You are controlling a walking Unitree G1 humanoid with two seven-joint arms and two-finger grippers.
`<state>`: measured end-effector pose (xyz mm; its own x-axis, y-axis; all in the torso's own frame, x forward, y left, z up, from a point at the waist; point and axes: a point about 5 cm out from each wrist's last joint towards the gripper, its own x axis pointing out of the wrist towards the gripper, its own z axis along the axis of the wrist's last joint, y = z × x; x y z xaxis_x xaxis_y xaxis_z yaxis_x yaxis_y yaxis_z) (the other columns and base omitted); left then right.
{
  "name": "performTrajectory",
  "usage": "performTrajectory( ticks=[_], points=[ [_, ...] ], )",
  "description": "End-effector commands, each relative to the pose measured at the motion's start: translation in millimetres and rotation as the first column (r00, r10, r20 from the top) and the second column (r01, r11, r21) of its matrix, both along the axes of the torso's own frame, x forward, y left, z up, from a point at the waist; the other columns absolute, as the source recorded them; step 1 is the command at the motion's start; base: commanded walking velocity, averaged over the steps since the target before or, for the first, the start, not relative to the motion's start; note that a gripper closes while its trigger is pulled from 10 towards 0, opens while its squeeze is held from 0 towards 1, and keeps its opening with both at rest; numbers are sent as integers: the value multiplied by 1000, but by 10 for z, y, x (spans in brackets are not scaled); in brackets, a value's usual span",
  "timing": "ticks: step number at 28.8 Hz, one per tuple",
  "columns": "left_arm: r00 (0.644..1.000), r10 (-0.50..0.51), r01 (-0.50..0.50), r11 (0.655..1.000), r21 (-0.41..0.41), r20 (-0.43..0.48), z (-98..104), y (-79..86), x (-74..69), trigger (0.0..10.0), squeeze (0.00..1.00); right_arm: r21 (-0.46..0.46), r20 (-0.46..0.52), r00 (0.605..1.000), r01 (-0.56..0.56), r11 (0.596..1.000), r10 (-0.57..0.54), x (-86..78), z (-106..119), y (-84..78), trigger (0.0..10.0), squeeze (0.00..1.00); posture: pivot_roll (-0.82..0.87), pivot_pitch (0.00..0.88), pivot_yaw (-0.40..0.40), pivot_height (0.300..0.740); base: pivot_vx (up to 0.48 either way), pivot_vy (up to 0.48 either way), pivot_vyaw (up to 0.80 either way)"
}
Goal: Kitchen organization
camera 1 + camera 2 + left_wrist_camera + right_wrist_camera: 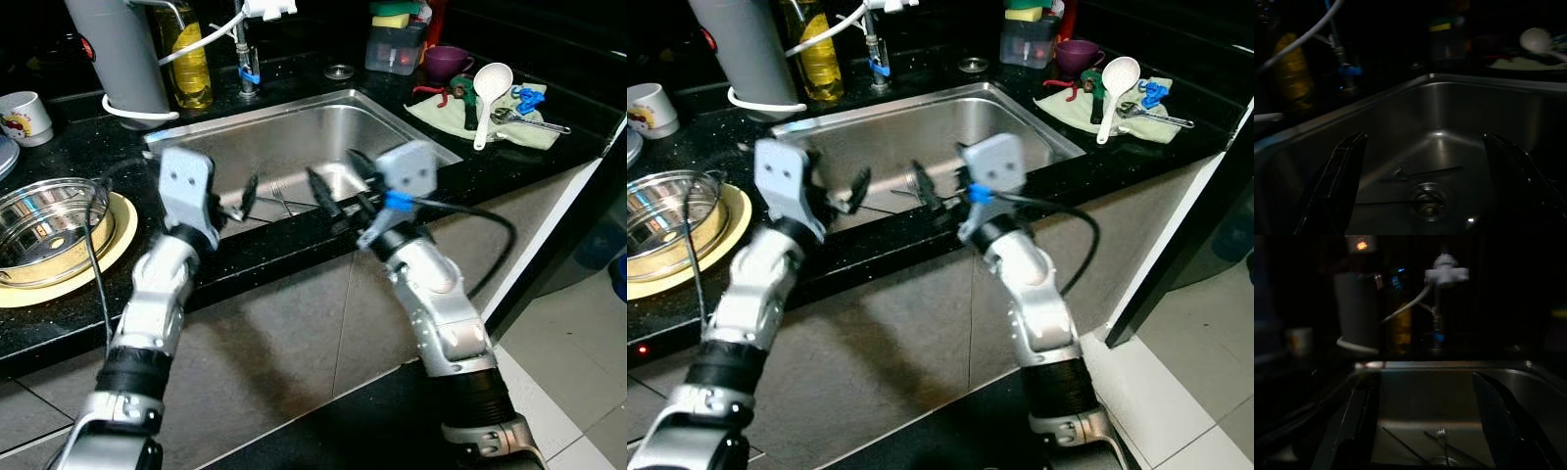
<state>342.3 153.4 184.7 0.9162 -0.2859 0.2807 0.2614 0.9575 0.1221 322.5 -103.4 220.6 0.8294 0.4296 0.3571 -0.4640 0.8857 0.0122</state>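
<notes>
Both my silver arms rise from the lower edge of the head view, elbows bent, forearms angled up and forward toward the front edge of the black speckled stone tabletop point(59, 323). My left tool point(242, 199) hangs over the near rim of the rectangular stainless steel sink point(392, 122), its two black fingers spread apart and holding nothing; the left wrist view shows them wide on either side of the basin. My right tool point(333, 191) sits just beside it over the same rim, fingers likewise parted and empty, with a black cable looping from its wrist down past the tabletop edge.

Down in the basin, near the round drain point(1427, 205), lies a metal fork, resting flat on the sink floor between and just beyond my two tools.

To my left on the tabletop, a shiny steel bowl point(44, 230) rests on a pale yellow round plate point(118, 245). Farther back stand a white printed mug point(24, 117), a grey cylinder point(118, 54), and a yellow liquid bottle point(191, 59) beside the tap pipe with a blue fitting point(248, 70). To my far right, a white plastic ladle point(488, 93) lies on a pale green cloth point(441, 113), with a purple cup point(446, 61) behind it.
</notes>
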Motion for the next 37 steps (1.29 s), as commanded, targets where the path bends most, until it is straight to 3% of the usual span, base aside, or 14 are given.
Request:
performTrajectory(
  ticks=[1,5,13,17,25,32,37],
  points=[
    [1000,-26,26,1000,-8,1,11,-30,-38,10000,0,66,-39,999,-16,998,19,5,-58,-60,10000,0,20,0,22,740,0,0,0],
    [999,-37,37,999,-10,-10,-10,-41,-106,10000,0,108,-42,998,-48,993,53,-10,-75,-155,10000,0,20,0,22,740,0,0,0],
    [996,-31,33,999,24,-79,-216,-1,-281,10000,0,94,-90,996,1,996,7,7,-237,-397,10000,0,23,0,24,740,0,0,0],
    [993,-20,25,999,41,-116,-329,25,-366,10000,0,138,-117,993,14,990,2,10,-303,-499,10000,0,28,0,23,740,0,0,0],
    [985,-15,24,998,50,-172,-470,79,-476,10000,0,277,-163,959,-182,943,233,-141,-495,-476,10000,0,34,0,20,740,0,0,0],
    [988,-30,36,999,36,-152,-406,38,-510,10000,0,323,-163,951,-201,925,264,-167,-535,-483,10000,0,33,0,20,740,0,0,0],
    [999,-17,20,998,58,-40,-115,-28,-457,10000,0,334,-172,936,-239,912,308,-156,-548,-416,10000,0,45,0,11,740,0,0,0]
  ],
)
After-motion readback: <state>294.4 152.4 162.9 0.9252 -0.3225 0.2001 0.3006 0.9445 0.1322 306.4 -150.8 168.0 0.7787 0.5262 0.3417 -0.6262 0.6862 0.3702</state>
